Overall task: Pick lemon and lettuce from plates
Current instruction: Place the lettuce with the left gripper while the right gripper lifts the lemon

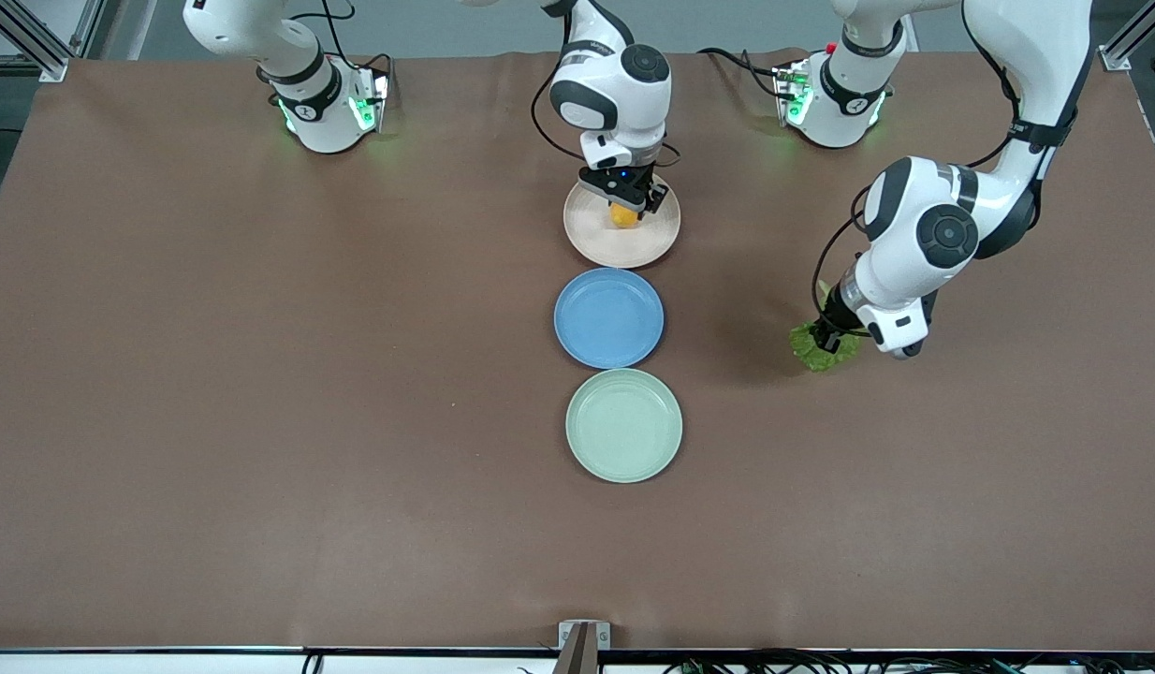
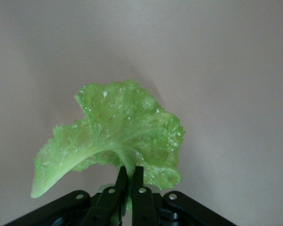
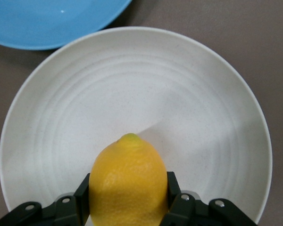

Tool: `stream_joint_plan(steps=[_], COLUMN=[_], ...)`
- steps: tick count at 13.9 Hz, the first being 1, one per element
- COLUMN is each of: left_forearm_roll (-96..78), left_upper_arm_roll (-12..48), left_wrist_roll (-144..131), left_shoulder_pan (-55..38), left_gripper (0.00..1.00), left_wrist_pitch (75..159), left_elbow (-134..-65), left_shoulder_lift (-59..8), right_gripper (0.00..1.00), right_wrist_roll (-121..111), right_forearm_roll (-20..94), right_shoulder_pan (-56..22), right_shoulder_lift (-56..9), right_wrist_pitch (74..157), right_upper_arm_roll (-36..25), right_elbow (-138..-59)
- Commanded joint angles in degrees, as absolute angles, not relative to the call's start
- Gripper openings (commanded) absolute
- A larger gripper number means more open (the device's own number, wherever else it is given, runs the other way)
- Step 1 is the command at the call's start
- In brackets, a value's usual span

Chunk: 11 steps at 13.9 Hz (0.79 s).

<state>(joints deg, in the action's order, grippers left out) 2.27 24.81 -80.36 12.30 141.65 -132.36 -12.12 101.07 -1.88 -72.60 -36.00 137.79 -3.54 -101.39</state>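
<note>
My right gripper is shut on the yellow lemon over the pale beige plate. In the right wrist view the lemon sits between the fingers of the right gripper, with the plate below it. My left gripper is shut on the stem of the green lettuce leaf, low over the bare table toward the left arm's end. In the left wrist view the leaf spreads out past the left gripper. The mint green plate holds nothing.
An empty blue plate lies between the beige plate and the mint plate, and its rim shows in the right wrist view. The three plates form a row down the middle of the brown table.
</note>
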Motion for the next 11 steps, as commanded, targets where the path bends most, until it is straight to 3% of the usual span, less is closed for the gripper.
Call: stream_joint_plan(steps=[1,4,9,10,11], left_forearm_roll=[0.62,1.23,1.84,2.28,3.24], left_upper_arm_roll=[25.66,25.58,25.31,25.31,25.31], left_wrist_roll=[-77.79,-76.91,-75.94,-75.94,-75.94], left_shoulder_pan=[14.41,15.11,15.29,15.47,15.73], left_gripper=[0.0,0.0,0.04,0.14,0.41], left_wrist_pitch=[147.9,151.08,154.86,154.86,154.86], left_elbow=[-137.45,-138.16,-139.13,-139.04,-138.87], left_shoulder_lift=[-11.16,-13.71,-16.43,-16.52,-16.52], right_gripper=[0.01,0.01,0.0,0.0,0.0], right_wrist_roll=[101.08,91.79,71.15,66.14,60.96], right_forearm_roll=[-3.08,-2.29,-2.2,-2.2,-2.2], right_shoulder_pan=[-70.59,-65.68,-51.63,-48.81,-45.65], right_shoulder_lift=[-34.11,-27.62,-21.2,-19.88,-18.47], right_wrist_pitch=[135.63,127.9,127.09,127.09,127.09], right_upper_arm_roll=[-3.87,-3.78,-3.6,-3.6,-3.6], right_elbow=[-100.64,-100.98,-107.56,-109.23,-110.9])
